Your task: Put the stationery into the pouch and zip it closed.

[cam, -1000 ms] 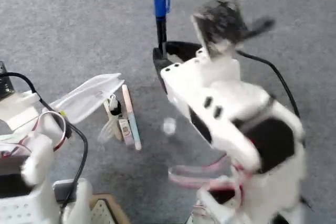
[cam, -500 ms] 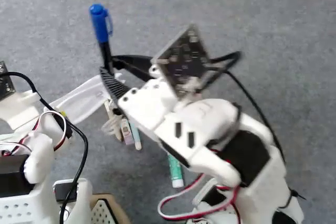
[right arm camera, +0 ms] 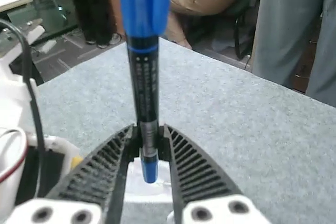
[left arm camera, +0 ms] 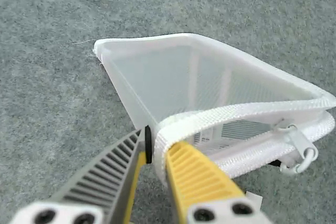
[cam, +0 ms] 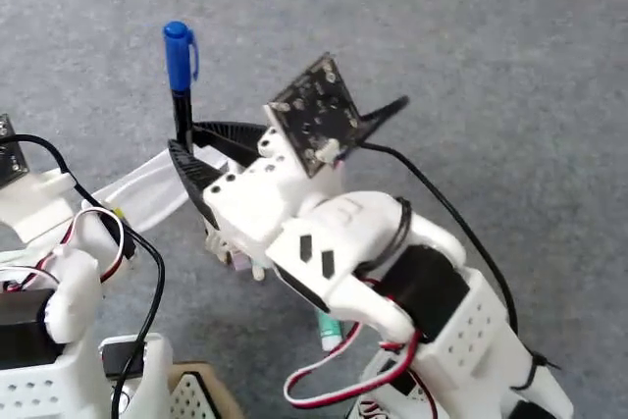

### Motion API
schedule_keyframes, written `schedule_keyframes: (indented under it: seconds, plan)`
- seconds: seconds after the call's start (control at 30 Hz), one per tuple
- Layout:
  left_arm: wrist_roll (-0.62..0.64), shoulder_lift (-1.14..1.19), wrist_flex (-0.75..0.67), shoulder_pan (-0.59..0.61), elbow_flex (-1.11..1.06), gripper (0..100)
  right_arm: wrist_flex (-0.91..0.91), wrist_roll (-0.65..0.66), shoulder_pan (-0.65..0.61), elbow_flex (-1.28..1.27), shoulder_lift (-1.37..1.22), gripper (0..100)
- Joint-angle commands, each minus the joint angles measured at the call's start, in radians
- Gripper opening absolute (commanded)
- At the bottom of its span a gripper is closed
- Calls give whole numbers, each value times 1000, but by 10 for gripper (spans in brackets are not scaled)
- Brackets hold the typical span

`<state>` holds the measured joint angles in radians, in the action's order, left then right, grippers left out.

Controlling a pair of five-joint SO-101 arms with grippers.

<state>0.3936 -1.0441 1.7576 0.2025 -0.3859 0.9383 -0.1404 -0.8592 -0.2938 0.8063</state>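
The right gripper (right arm camera: 148,132) is clenched on a blue pen (right arm camera: 143,51), held upright with its cap above the jaws, and the pouch (left arm camera: 173,77) lies just below them. The left gripper (left arm camera: 155,148) pinches the pouch's open rim.

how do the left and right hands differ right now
The left hand pinches the open rim of the pouch; the right hand grips a blue pen near one end, the rest sticking out beyond it. The left hand's fingers are yellow and grey, the right hand's black. Both are shut on something.
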Motion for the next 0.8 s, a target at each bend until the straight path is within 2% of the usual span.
schedule_keyframes:
  seconds: [0.0,0.27,0.47,0.6,0.77]
  plan:
    - [5,2,5,-8,21,28,-34,-17,-5,-33,41,11]
    - [5,2,5,-7,18,28,-239,-18,-5,-236,51,11]
    - [5,-5,5,-7,21,28,-278,-17,-5,-283,47,12]
    - [5,-87,5,-19,18,28,-282,-17,-8,-308,44,12]
    - [5,-187,5,-19,-1,28,-394,6,-11,-381,44,12]
